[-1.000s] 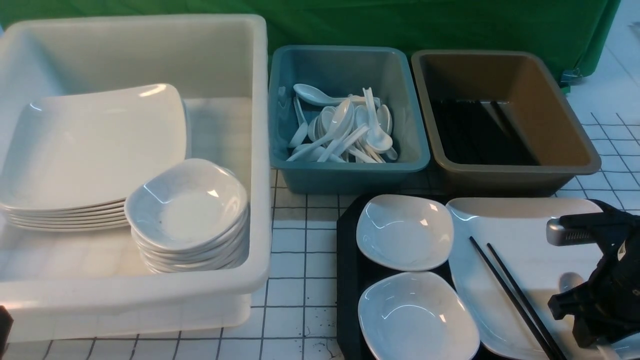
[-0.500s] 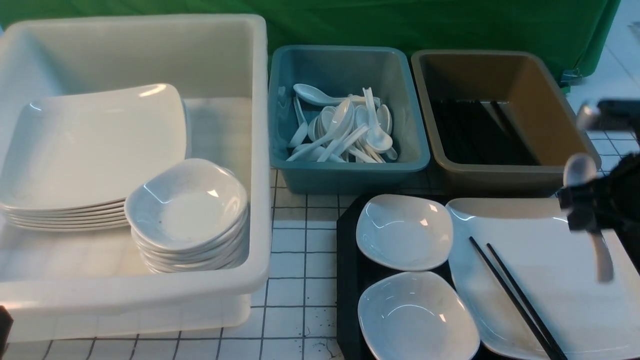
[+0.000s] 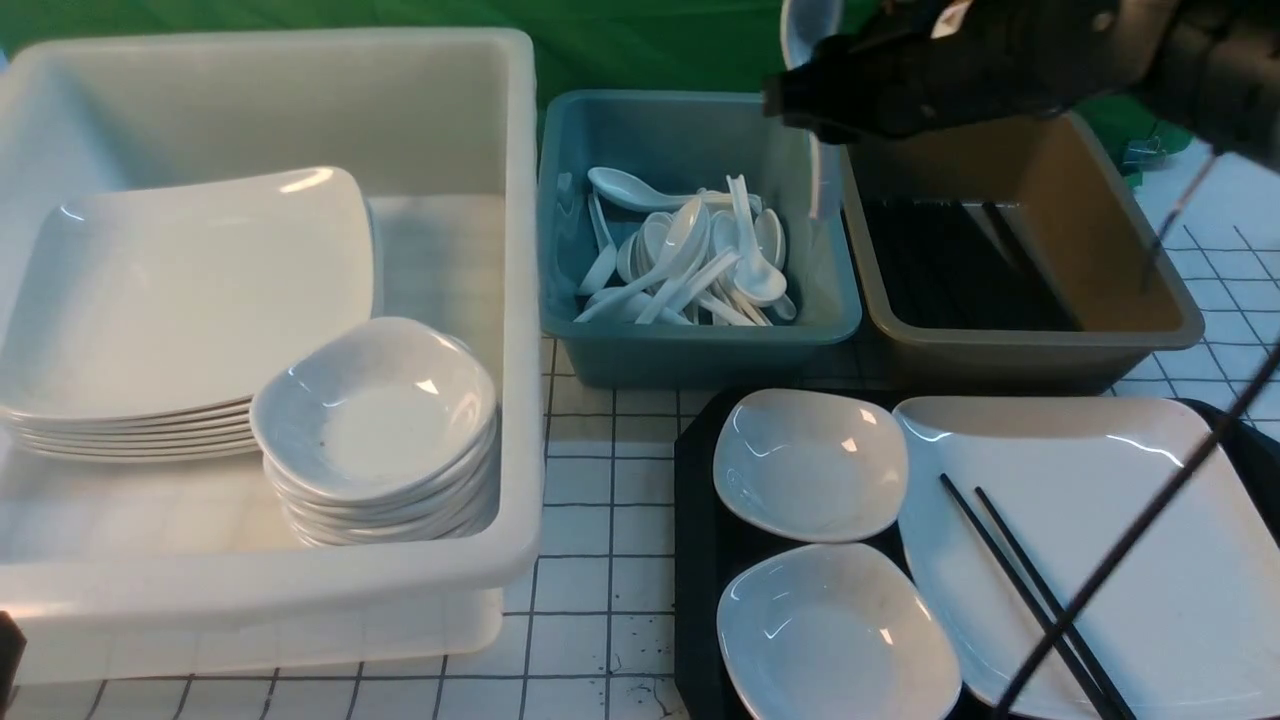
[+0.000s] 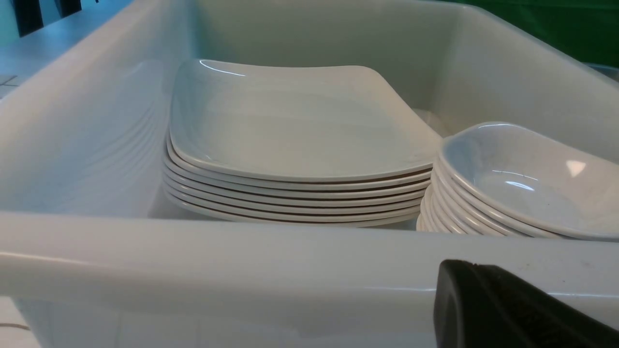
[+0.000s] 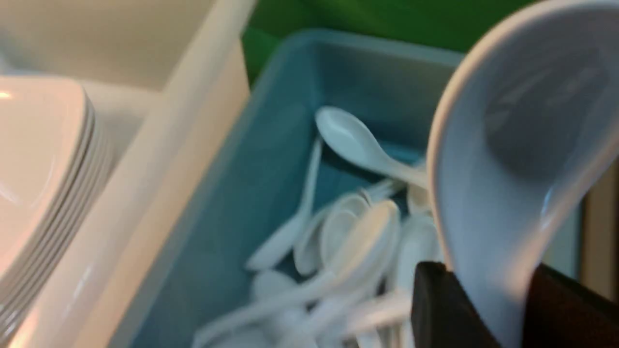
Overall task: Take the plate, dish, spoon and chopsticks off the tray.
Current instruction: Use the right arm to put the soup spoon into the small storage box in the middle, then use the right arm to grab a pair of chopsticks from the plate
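R gripper [image 3: 805, 100] is up high at the back, over the right wall of the teal bin [image 3: 690, 345], just where it sits beside the brown bin [image 3: 1030, 345]. My fingers [image 5: 435, 309] are clamped on the spoon [image 5: 508, 169]. One black pad each side of its neck, bowl up, handle dangling toward the teal bin. Front view's blurry there, but the bowl shows vs the green backdrop [image 3: 650, 50]. So the spoon's in the air, well clear of the tray [image 3: 695, 520]. Under it there's a pile of loose spoons [image 3: 690, 260] in the teal bin. Brown bin has black sticks [image 3: 950, 265] on its floor.

Tray's on the table [image 3: 590, 500], near side, in front of both bins. Plate [image 3: 1090, 480] fills its right part. Chopsticks [image 3: 1020, 570] lie side by side, diagonal across the plate. Far dish [image 3: 808, 462] & near dish [image 3: 835, 635] sit on the left part, one behind the other, just beside the plate. A thin dark cable [image 3: 1130, 540] cuts across plate & chopsticks in the front view.

L gripper [image 4: 483, 304] is low, outside the near wall of the white tub [image 4: 290, 251], fingers together. Only one black finger shows in my wrist cam. Inside the tub: plate stack [image 4: 290, 145], w/ dish stack [image 4: 522, 183] just beside it.
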You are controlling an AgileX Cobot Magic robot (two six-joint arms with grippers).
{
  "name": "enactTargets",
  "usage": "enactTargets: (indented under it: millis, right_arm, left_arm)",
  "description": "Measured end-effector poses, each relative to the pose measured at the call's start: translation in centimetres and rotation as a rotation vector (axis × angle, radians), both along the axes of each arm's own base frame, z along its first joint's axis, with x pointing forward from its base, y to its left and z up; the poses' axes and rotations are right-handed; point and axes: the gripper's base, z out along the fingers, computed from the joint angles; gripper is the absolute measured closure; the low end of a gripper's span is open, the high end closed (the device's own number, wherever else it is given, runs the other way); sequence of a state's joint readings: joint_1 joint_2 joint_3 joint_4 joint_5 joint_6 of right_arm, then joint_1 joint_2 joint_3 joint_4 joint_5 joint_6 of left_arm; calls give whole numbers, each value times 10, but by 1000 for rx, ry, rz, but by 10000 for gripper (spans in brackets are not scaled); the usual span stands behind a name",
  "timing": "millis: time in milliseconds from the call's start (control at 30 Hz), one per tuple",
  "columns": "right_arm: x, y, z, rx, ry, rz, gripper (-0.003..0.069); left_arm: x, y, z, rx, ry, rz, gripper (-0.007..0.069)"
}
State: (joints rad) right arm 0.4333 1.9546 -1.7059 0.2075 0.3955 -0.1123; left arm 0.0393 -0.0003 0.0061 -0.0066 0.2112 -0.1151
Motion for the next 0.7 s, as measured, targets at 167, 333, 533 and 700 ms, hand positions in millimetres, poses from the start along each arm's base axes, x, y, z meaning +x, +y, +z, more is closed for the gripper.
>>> enactTargets:
  millis: [167, 333, 533, 700]
  right_arm:
    - [15, 19, -38, -8, 24, 10, 444]
    - [12, 19, -47, -25, 107, 13, 293]
    - [-20, -9, 10, -118, 170, 77, 402]
    - [-69, -48, 63, -248, 274, 116, 599]
  left_arm:
    - [0, 0, 0, 0, 0, 0, 603]
    - [0, 0, 0, 0, 0, 0, 603]
    - [0, 0, 0, 0, 0, 0, 603]
    - [0, 0, 0, 0, 0, 0, 603]
